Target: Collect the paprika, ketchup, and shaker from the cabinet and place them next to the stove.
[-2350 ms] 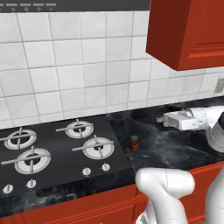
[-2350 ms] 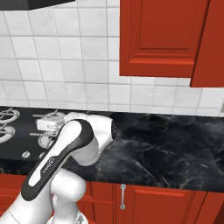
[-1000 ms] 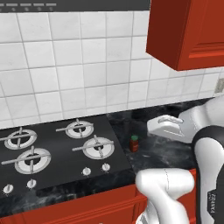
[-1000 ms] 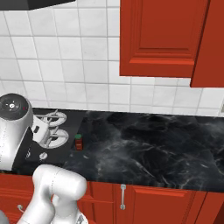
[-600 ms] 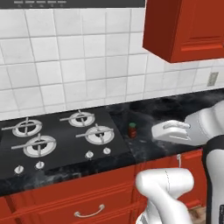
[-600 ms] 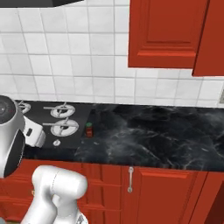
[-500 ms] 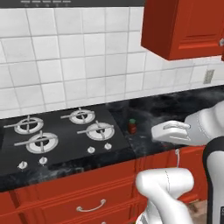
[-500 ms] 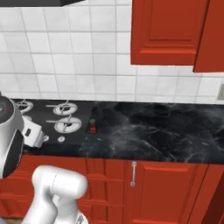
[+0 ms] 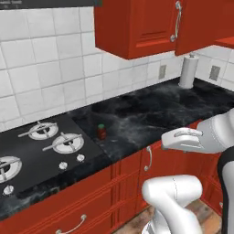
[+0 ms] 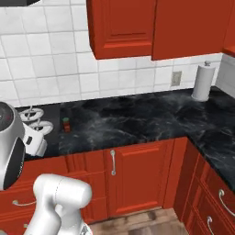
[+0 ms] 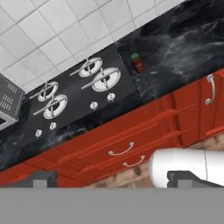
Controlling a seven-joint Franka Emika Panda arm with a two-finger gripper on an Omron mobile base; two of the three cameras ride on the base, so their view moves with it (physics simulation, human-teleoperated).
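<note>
Left base view: the paprika — a small squat jar, dark red body under a green lid — stands upright on the black marble counter, just beside the right edge of the stove and toward the counter's front edge. The stove's silver-ringed burners and small knobs lie to the jar's left. Above, the red cabinet hangs with one door open against the tiled wall, and a paper towel roll stands near the counter's far right corner. The arm's white forearm reaches in from the right, in front of the counter.

Right base view: the paprika sits at the stove's right edge, with one cabinet door shut and another open above and the paper towel roll at the far corner of the counter.

Hand view: the gripper shows its two dark fingertips far apart at the bottom — jaws released, nothing between them. Beyond, tilted, the stove and the paprika on the counter, with red drawers below.
</note>
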